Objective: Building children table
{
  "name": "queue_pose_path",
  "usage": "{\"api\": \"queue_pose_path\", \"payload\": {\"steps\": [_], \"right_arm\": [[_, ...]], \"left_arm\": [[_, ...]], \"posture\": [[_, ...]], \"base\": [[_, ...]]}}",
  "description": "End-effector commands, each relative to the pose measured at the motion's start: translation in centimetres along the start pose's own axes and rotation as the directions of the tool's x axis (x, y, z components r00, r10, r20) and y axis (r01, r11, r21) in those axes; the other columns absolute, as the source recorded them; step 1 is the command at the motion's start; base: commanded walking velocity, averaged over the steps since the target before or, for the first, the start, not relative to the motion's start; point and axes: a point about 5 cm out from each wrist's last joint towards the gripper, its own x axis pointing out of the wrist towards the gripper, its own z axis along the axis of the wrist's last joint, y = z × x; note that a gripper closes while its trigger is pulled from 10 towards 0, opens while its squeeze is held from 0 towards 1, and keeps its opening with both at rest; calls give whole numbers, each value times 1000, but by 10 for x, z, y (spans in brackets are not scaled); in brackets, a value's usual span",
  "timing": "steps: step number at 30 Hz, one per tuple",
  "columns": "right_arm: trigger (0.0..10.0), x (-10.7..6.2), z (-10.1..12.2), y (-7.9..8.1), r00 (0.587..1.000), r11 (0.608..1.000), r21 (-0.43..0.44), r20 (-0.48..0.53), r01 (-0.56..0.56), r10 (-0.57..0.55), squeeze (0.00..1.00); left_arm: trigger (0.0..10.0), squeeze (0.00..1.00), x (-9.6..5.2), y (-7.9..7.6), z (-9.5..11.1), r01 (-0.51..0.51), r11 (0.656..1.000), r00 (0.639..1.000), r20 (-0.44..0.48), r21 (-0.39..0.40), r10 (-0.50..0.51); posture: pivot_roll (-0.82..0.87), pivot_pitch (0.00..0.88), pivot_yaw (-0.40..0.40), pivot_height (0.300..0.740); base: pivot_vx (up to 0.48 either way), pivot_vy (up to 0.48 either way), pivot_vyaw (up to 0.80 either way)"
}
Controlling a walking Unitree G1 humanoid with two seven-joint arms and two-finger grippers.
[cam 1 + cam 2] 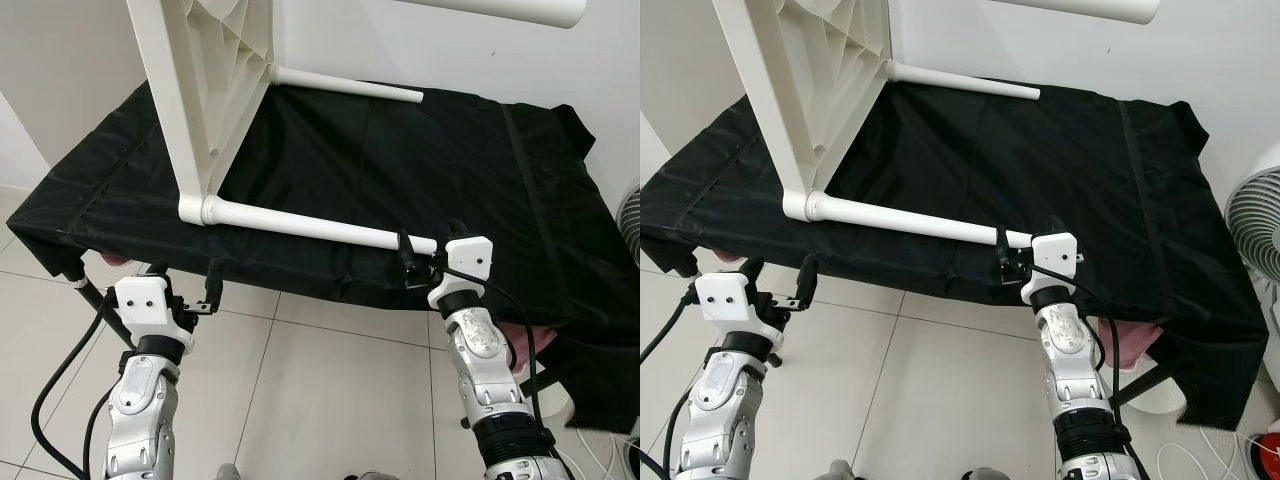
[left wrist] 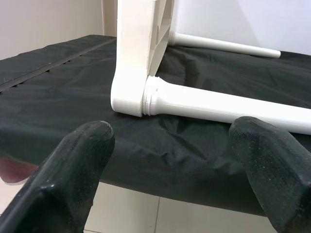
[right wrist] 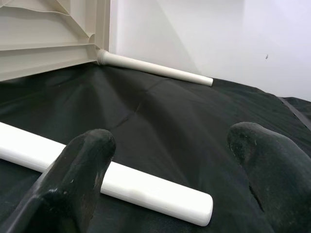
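You have the white children's table (image 1: 205,90) lying on its side on a tabletop draped in black cloth (image 1: 450,170), its ribbed underside facing the robot's right. The table stands on its edge near the tabletop's left end. Two legs lie flat on the cloth: the near leg (image 1: 320,227) runs along the front edge of the tabletop, from its screwed-in collar (image 2: 153,95) at the table's lower corner out toward the right; the far leg (image 1: 345,85) lies parallel to it nearer the back edge. Another white leg (image 1: 500,10) shows up at the top, above the tabletop.

Your right tool (image 1: 420,262) sits at the front edge, right at the free end of the near leg. Its fingers (image 3: 77,179) are spread wide, and in the right wrist view the leg's tip (image 3: 197,208) lies low between them, not gripped.

Your left tool (image 1: 190,285) hovers just off the front edge, below the table's lower corner, over the tiled floor (image 1: 320,380). Its fingers (image 2: 73,165) are also spread wide and hold nothing; the collar is ahead of them.

A white fan (image 1: 1255,230) stands beyond the tabletop's right end.
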Motion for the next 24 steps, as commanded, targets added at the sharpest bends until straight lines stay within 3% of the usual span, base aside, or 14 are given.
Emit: {"api": "queue_pose_path", "payload": {"steps": [1, 19, 24], "right_arm": [[10000, 0, -3, 2, 1000, 1000, -5, -16, -8, 8, 0], [10000, 0, -4, 2, 1000, 1000, -7, -20, -16, 15, 0], [10000, 0, -4, 2, 1000, 1000, -6, -20, -17, 17, 0]], "left_arm": [[10000, 0, 0, 2, 1, -51, 999, 999, 0, -12, 51], [10000, 0, -1, 2, 1, -58, 998, 998, -1, -14, 58], [10000, 0, -1, 2, 2, -55, 998, 998, 0, -12, 55]], "posture": [[-25, 59, -2, 740], [-22, 61, -7, 740], [-22, 61, -7, 740]], "base": [[0, 0, 0], [0, 0, 0], [248, 0, 0]]}}
